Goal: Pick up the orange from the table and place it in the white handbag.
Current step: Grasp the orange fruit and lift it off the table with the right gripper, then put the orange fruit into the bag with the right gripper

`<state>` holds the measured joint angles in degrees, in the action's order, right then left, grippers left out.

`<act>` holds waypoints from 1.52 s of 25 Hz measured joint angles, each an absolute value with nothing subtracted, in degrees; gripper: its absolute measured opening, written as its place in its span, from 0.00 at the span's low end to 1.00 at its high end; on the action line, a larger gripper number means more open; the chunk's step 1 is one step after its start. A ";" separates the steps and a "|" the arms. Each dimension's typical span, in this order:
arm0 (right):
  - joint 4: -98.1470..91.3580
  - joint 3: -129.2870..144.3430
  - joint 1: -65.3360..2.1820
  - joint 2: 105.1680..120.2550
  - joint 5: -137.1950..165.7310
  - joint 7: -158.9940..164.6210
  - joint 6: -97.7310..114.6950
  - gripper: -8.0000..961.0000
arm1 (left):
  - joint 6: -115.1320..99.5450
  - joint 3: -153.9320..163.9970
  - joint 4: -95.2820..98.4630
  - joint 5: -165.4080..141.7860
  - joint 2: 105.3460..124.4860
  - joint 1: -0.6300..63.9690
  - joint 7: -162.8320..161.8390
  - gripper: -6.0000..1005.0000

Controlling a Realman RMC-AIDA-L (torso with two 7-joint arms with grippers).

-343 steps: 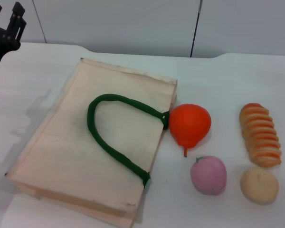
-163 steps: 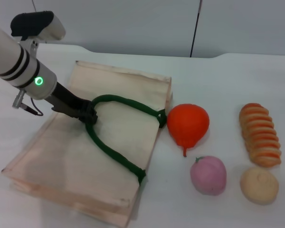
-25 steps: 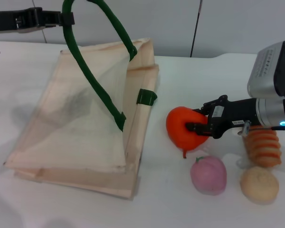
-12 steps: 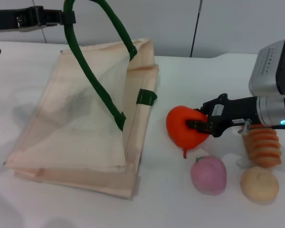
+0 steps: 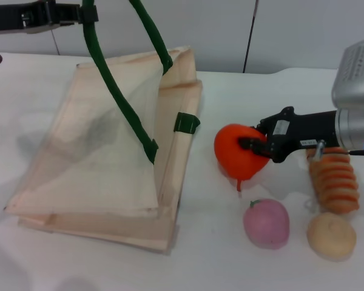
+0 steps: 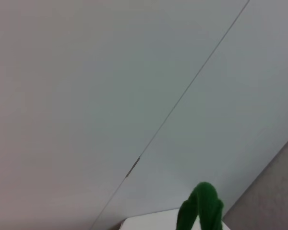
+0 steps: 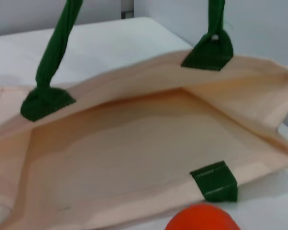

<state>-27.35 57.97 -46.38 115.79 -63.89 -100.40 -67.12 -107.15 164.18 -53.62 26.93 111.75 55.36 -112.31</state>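
At the far left, the left pincer (image 5: 85,13) is pressed together on the dark green handle (image 5: 118,91) of the white handbag (image 5: 91,163), holding that loop raised above the white worktop (image 5: 230,267). The bag lies on the left half of the worktop, its upper layer pulled up by the raised handle so that the mouth along its right edge gapes; the right wrist view looks straight into this opening, showing the cream inside (image 7: 134,148) between the upper handle's two green ends and a green tab (image 7: 214,181) on the lower edge. The left wrist view shows only the top of the green handle (image 6: 200,207) against a pale wall. To the right of the bag's mouth, near it but apart, is the orange (image 5: 239,151), pinched from its right side by the right pincer (image 5: 255,148), whose black fingers close on the fruit. Whether the orange touches the worktop cannot be told. Nearer, a pink peach (image 5: 266,222) sits on the worktop, and farther right lie a ridged orange pastry (image 5: 333,182) and a pale tan bun (image 5: 331,235).
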 joint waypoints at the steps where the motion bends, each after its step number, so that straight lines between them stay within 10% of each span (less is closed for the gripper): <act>1: -27.73 57.58 -46.33 115.77 -63.90 -100.41 -67.63 0.27 | -107.18 164.18 -53.62 26.94 111.73 55.40 -112.34 0.15; 38: -33.65 76.39 -50.80 116.54 -85.92 -100.14 -67.73 0.08 | -113.72 164.18 -53.61 34.66 110.65 59.37 -115.62 0.19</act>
